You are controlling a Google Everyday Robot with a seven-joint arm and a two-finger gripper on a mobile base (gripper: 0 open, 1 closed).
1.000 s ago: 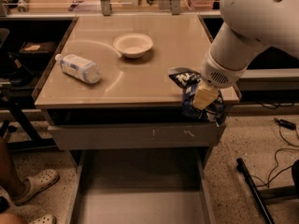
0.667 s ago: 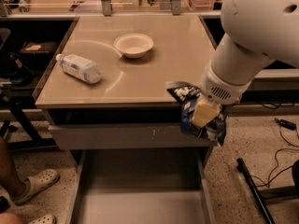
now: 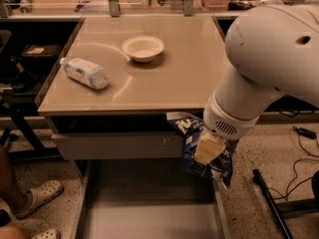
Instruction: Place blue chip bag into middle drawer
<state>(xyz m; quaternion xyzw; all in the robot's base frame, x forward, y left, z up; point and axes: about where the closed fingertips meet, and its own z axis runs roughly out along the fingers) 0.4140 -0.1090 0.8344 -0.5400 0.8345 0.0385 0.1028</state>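
The blue chip bag [image 3: 190, 143] hangs crumpled in the air just past the table's front edge, over the right side of the open middle drawer [image 3: 149, 218]. My gripper [image 3: 208, 151] is shut on the bag, its pale yellowish pad pressed on the bag's right side. The big white arm [image 3: 269, 68] fills the right of the camera view and hides part of the bag. The drawer is pulled out below the table, with a plain grey floor and low side walls.
A clear water bottle [image 3: 84, 72] lies on its side on the tabletop [image 3: 174, 78] at the left. A white bowl [image 3: 143, 48] stands further back. A grey drawer front [image 3: 114, 146] sits under the table edge. A person's feet in sandals [image 3: 37, 195] are at the lower left. Cables [image 3: 299, 148] lie at right.
My gripper has carried the chip bag forward off the tabletop and down, so it now hangs below the table edge over the drawer's right side.
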